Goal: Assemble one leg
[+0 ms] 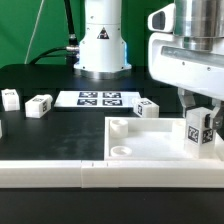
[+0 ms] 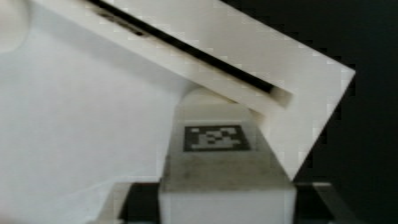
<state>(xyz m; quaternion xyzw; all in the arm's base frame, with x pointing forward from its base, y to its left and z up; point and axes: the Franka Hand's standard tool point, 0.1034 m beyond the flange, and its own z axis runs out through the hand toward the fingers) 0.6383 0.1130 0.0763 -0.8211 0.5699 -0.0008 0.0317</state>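
Note:
My gripper [image 1: 199,127] is shut on a leg [image 1: 197,130], a small white block with a marker tag on its face. It holds the leg upright over the near right corner of the large white square panel [image 1: 150,146], at the exterior view's right. In the wrist view the leg [image 2: 222,150] fills the middle between my two dark fingers [image 2: 139,203], with its tag facing the camera and the panel's raised rim [image 2: 214,50] beyond it. Four more legs lie on the black table: one [image 1: 147,108] behind the panel, three [image 1: 40,105] [image 1: 9,98] at the left.
The marker board [image 1: 100,98] lies flat at the back middle. The robot base [image 1: 102,45] stands behind it. A long white bar [image 1: 60,172] runs along the front edge. A round socket [image 1: 120,148] sits in the panel's near left corner.

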